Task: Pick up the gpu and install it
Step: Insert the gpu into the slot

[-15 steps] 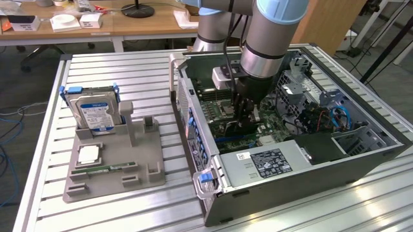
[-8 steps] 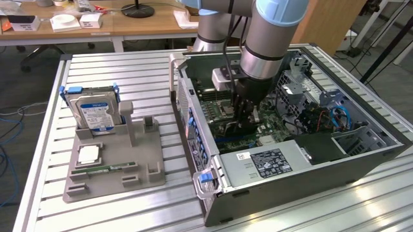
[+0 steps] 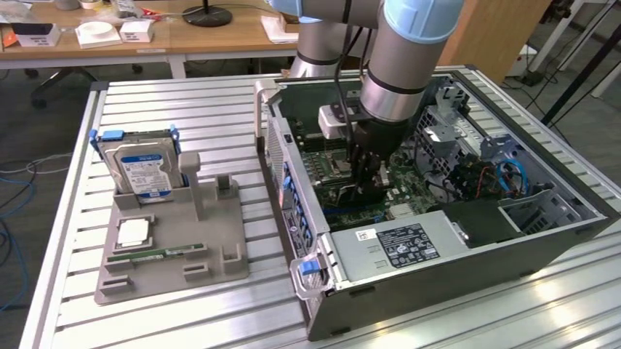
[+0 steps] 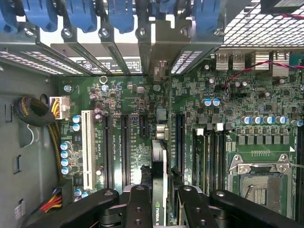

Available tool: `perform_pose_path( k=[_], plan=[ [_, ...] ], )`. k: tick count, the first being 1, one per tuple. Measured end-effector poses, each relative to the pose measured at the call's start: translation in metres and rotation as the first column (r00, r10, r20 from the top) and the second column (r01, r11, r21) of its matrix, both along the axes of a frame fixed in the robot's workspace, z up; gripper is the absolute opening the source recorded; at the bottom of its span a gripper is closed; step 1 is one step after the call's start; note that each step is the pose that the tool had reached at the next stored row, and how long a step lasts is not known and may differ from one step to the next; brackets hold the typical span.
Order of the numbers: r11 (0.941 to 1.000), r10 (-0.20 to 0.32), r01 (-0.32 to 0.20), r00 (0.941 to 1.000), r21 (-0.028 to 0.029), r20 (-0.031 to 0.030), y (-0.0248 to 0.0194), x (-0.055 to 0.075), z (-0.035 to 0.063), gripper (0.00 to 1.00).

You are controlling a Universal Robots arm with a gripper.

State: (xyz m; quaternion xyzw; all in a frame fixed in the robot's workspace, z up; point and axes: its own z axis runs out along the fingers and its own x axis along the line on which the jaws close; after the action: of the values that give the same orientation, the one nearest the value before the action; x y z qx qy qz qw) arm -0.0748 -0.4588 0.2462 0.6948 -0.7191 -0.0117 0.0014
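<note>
The gpu (image 4: 159, 164) stands edge-on between my gripper's (image 4: 164, 209) black fingers (image 4: 137, 206), which are shut on it. Its silvery bracket end (image 4: 160, 66) reaches towards the rear slot openings of the case. The card hangs just over the green motherboard (image 4: 133, 95), in line with the black expansion slots (image 4: 179, 137); I cannot tell whether it touches one. In the exterior view my gripper (image 3: 367, 182) reaches straight down into the open computer case (image 3: 456, 254), with the dark gpu (image 3: 365, 195) at its tips near the board.
A grey tray (image 3: 218, 240) at the exterior view's left holds a hard drive (image 3: 145, 171), a processor chip (image 3: 133, 233) and a green memory stick (image 3: 155, 254). Inside the case are the power supply (image 3: 408, 243), blue slot latches (image 4: 80, 14), a CPU socket (image 4: 259, 183) and cable bundles (image 4: 35, 111).
</note>
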Motion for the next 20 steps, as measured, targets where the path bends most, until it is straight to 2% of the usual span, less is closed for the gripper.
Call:
perform_pose_path(
  k=[11,20],
  plan=[
    [1.0000,0.000,0.000,1.0000,-0.0001,-0.0001,0.0000,0.0000,-0.0003,0.26],
    [1.0000,0.000,0.000,1.0000,-0.0001,-0.0002,0.0000,-0.0002,-0.0082,0.26]
  ],
)
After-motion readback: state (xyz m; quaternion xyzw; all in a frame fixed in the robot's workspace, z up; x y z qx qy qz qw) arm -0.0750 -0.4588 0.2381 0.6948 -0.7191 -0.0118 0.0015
